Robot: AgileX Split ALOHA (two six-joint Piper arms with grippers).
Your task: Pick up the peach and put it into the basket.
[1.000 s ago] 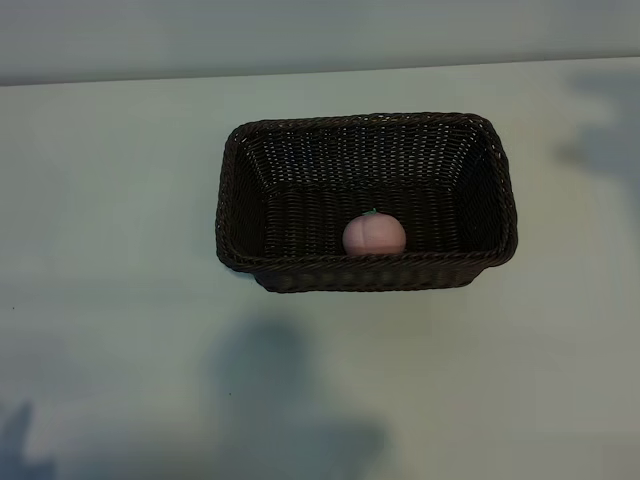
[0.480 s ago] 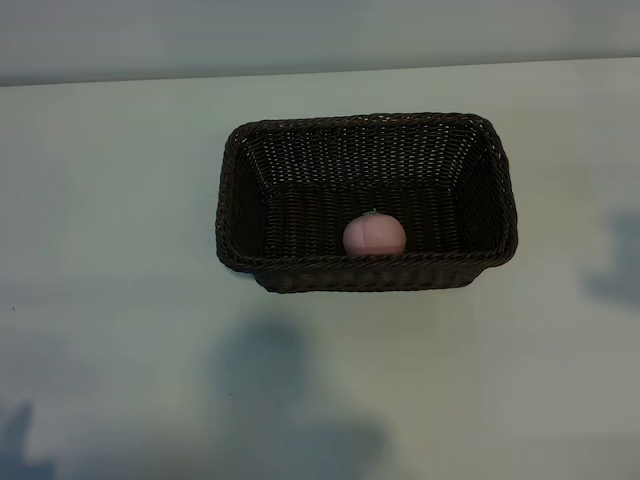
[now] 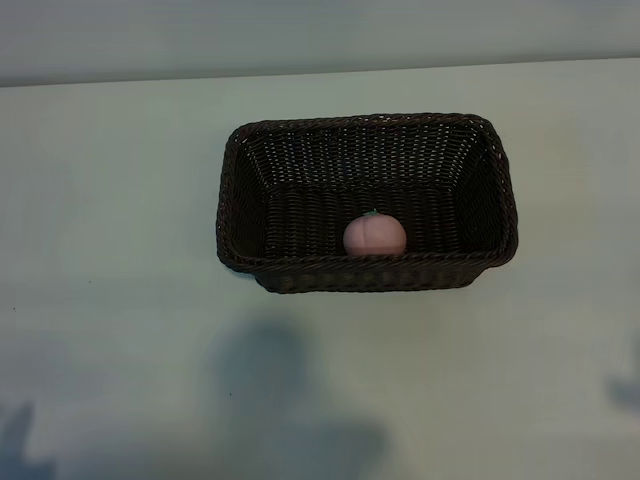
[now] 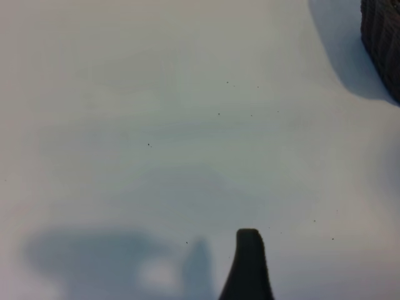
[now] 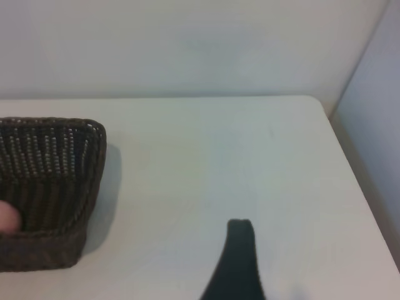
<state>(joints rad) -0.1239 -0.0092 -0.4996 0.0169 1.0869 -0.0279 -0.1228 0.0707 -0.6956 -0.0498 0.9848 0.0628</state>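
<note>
Peach [image 3: 374, 235] sitting in basket [image 3: 365, 273], against near wall, roughly mid-table [image 3: 110, 250]. Right arm's shadow slid from far right edge down toward near right corner. Both grippers off basket, jaws spread, holding nothing. Looks like job done.

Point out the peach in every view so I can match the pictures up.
Exterior view: the peach lies inside the basket, against the middle of its near long wall.
Left wrist view: the peach is not in it; only a corner of the basket shows at the picture's edge.
Right wrist view: a pale-pink sliver of the peach shows at the picture's edge, inside the basket.
Shared landmark: the basket.
</note>
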